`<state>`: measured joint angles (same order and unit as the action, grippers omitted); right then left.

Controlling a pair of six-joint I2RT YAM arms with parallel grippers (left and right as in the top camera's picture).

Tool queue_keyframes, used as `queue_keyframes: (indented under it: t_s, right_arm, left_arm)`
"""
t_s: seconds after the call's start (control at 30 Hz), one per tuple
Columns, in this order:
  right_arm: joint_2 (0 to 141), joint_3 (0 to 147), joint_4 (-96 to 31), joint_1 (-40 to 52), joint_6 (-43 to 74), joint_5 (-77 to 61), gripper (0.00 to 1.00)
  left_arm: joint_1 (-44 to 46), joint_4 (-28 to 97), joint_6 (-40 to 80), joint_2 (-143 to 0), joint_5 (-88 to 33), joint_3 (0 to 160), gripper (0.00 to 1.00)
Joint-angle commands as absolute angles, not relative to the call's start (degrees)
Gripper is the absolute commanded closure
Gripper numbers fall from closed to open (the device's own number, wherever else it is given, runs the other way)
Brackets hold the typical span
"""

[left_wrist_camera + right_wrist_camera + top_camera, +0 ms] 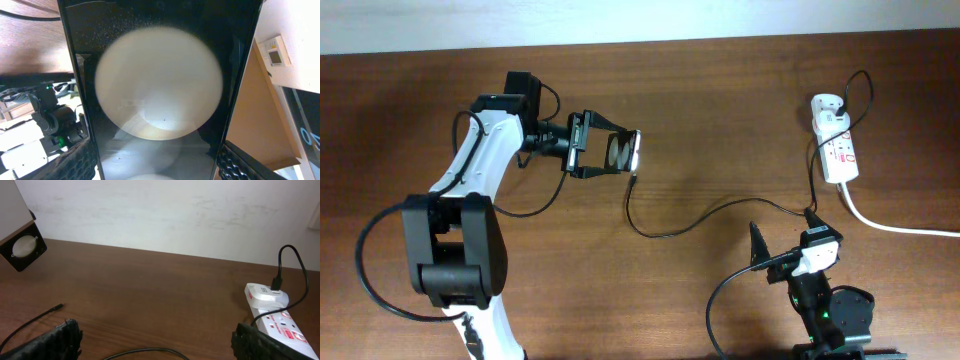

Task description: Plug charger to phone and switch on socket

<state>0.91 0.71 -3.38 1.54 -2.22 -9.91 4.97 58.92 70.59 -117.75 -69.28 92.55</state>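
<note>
The flat black phone (160,100) is pinched on edge by the left gripper (630,153) over the brown wooden worktop (700,120). Round white shine is seen on its glossy face. The thin black charger (700,215) is laid loose below it. The right gripper (783,236) is spread wide near the long white socket (840,150).

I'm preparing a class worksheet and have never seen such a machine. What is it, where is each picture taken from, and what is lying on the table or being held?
Two robot arms with two-finger grippers work at a wooden table. One picture looks down from above; the other two come from a camera on each wrist. The left gripper holds the phone, whose glossy face fills its wrist view. The right gripper is open and empty. On the table lie the socket and the charger, its tip not in the phone.
</note>
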Motion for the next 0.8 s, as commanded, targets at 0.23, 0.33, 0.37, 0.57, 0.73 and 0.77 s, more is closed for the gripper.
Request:
queue_keyframes:
  t_s: [0.23,0.33,0.37,0.57,0.73,0.77]
  right_arm:
    - [0.5,0.3,-3.6,2.0,-2.6,-9.6,0.01]
    - [0.5,0.3,-3.6,2.0,-2.6,-9.6,0.01]
    - [0.5,0.3,-3.6,2.0,-2.6,-9.6,0.01]
    - [0.5,0.3,-3.6,2.0,-2.6,-9.6,0.01]
    - [0.5,0.3,-3.6,2.0,-2.6,-9.6,0.01]
    - [0.5,0.3,-3.6,2.0,-2.6,-9.6,0.01]
  left_arm:
    - [4.7,58.8,71.6,-118.1,-72.2,93.9,0.65]
    - [4.7,58.8,71.6,-118.1,-72.2,93.9,0.65]
    - [4.7,58.8,71.6,-118.1,-72.2,93.9,0.65]
    - [4.7,58.8,71.6,-118.1,-72.0,93.9,0.65]
    - [4.7,58.8,71.6,-118.1,-72.0,93.9,0.66]
    - [4.7,58.8,71.6,-118.1,-72.0,93.9,0.66]
